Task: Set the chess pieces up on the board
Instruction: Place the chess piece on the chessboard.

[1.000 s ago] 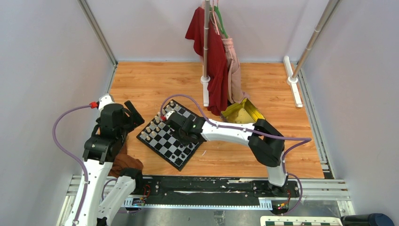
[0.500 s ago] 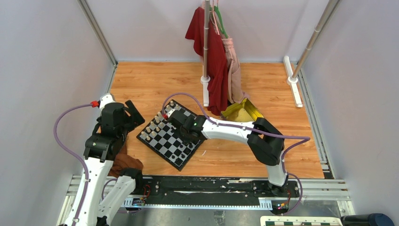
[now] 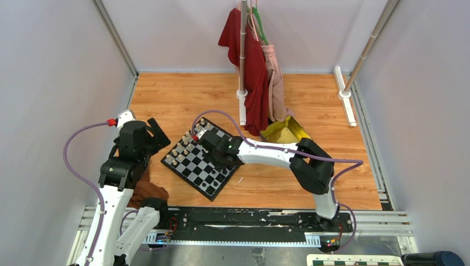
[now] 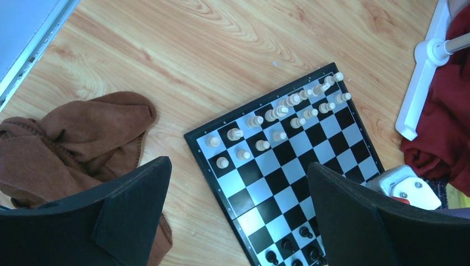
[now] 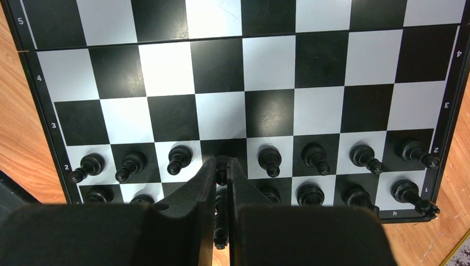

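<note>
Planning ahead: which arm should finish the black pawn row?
Right. The right gripper is over the black rows, shut on a black pawn; the left gripper hangs open near the cream pieces.

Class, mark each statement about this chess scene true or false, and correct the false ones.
1. The left end effector is open and holds nothing. True.
2. The right end effector is closed around a cream piece. False: it grips a black piece.
3. The brown cloth lies on the board. False: it lies on the table beside the board.
4. The cream pieces stand in two rows along one board edge. True.
</note>
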Robot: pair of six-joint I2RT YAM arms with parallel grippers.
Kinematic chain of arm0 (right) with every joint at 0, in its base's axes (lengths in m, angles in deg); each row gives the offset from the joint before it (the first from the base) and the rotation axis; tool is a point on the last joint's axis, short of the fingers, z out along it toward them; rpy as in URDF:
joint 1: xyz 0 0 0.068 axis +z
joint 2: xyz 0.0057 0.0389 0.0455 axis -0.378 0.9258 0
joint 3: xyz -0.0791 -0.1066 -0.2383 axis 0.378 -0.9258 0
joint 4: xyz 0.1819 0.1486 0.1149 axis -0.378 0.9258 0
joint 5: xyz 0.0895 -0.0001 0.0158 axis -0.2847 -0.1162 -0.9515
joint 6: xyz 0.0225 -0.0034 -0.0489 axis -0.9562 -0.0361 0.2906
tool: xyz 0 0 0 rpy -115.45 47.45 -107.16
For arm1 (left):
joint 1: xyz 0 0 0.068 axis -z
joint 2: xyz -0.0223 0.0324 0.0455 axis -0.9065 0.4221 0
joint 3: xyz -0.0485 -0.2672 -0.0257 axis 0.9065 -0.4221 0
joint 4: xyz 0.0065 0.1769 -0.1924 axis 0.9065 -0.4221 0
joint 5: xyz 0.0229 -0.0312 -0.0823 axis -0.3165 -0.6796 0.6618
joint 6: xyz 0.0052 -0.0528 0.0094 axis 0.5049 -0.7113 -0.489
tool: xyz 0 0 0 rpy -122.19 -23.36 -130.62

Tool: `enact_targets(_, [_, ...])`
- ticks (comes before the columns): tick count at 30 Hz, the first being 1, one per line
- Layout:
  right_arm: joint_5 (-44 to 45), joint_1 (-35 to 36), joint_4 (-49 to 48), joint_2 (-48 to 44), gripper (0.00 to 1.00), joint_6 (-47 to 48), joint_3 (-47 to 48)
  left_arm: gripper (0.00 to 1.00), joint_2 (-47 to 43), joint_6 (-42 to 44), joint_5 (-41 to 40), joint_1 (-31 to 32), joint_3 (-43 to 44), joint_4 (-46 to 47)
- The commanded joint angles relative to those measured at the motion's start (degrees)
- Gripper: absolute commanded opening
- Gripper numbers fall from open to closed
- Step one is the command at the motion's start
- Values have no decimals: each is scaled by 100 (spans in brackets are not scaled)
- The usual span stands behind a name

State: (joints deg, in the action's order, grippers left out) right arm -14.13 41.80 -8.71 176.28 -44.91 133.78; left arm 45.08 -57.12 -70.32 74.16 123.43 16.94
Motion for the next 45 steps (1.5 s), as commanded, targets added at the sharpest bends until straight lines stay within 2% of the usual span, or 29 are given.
enact_targets(1, [-117,-73,-21,166,0,54,-116,100,-11,68,-67,-43,12,128])
enact_targets(12, [-201,-125,-69,209,1,14,-140,100,-63,49,-67,-42,-32,126])
enact_targets(28, [-282,-125,-16,208,25,28,-143,100,-60,50,-41,-42,47,115])
enact_targets(37, [-302,-121,38,232,29,66,-47,100,-53,61,-36,-42,74,110])
enact_targets(45, [-278,-125,88,177,30,104,58,100,-25,77,-41,-42,91,115])
